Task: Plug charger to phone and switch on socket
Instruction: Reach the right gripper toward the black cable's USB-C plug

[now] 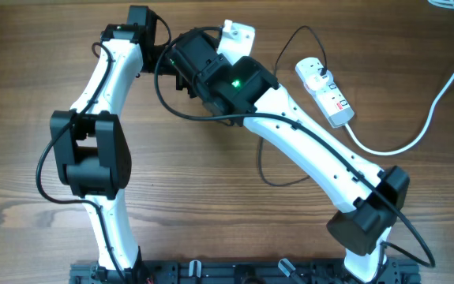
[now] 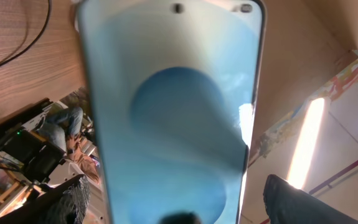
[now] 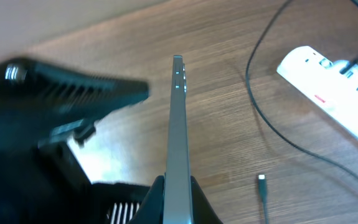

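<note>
The phone (image 3: 178, 118) is held on edge above the table, and my right gripper (image 3: 177, 190) is shut on its lower end. In the left wrist view its cyan-blue screen (image 2: 172, 112) fills the middle of the frame. My left gripper (image 2: 175, 199) is open, one finger on each side of the phone without touching it. From overhead my right arm's bracket shows white at the top centre, where both wrists meet. The charger (image 1: 290, 43) loops from the socket (image 1: 325, 91) across the table. Its connector tip (image 3: 261, 181) lies free on the wood. The socket (image 3: 331, 90) lies to the right.
The socket's thick white cord (image 1: 432, 102) curves off to the top right corner. My left arm's black wrist housing (image 3: 48, 99) sits close to the left of the phone. Bare wooden table (image 1: 211, 197) lies in front of the arms.
</note>
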`<state>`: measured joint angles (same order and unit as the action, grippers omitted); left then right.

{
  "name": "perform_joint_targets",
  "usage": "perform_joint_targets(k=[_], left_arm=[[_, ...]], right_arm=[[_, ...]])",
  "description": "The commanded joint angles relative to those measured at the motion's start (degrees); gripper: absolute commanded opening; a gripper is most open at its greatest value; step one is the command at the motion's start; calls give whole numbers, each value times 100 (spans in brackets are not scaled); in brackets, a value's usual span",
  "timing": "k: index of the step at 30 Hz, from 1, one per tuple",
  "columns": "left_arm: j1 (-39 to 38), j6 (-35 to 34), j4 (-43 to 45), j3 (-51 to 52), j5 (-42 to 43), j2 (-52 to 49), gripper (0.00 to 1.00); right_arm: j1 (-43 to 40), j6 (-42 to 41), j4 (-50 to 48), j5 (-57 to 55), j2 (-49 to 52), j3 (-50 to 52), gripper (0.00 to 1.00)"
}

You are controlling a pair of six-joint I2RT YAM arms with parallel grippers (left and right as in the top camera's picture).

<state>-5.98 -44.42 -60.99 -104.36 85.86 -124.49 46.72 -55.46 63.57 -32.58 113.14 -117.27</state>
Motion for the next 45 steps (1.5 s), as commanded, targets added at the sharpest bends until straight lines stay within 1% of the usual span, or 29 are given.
perform_joint_targets(k=[1,2,4,6,8,9,11,13,15,16,19,21,22,27,33,38,41,45], left_arm=[[26,17,13,-35,179,236,83],[26,-70,13,-35,232,236,79],[9,-173,13,-35,444,236,66],[-9,-262,-7,-35,448,236,62],[-7,-286,-17,-35,450,236,58],[-7,-402,-63,-35,450,236,57],[-9,-603,-166,-35,450,236,51],[-7,-623,-181,-35,450,236,50],[-13,-693,-179,-35,450,236,50],[-17,-717,-179,-35,448,236,50],[-17,-839,-177,-35,448,236,49],[-17,-837,-177,-35,448,236,43],[-17,-837,-177,-35,448,236,42],[-17,-844,-177,-35,450,236,42],[-17,-839,-177,-35,450,236,38],[-15,-839,-175,-35,448,236,39],[-17,-837,-170,-35,450,236,42],[-17,-837,-153,-35,450,236,43]], right_arm=[[7,-1928,0,-433,-474,-127,5],[9,-2308,31,-313,-507,-127,4],[9,-2962,22,109,-522,-127,5],[7,-3438,26,382,-503,-127,5],[7,-3783,44,404,-501,-127,5],[9,-4037,72,485,-498,-127,4],[9,-4406,76,623,-498,-127,5],[9,-4802,81,612,-498,-127,4],[9,-5672,280,616,-494,-127,5],[9,-5914,363,616,-494,-127,5],[9,-6321,413,728,-492,-127,4],[9,-6323,306,728,-492,-127,4],[9,-6321,214,745,-492,-127,4],[9,-6321,-153,1252,-494,-127,4],[7,-6323,-153,1180,-494,-127,4],[7,-6323,-96,717,-494,-127,4],[7,-6323,-109,372,-494,-127,4],[7,-6323,-232,415,-494,-127,4]])
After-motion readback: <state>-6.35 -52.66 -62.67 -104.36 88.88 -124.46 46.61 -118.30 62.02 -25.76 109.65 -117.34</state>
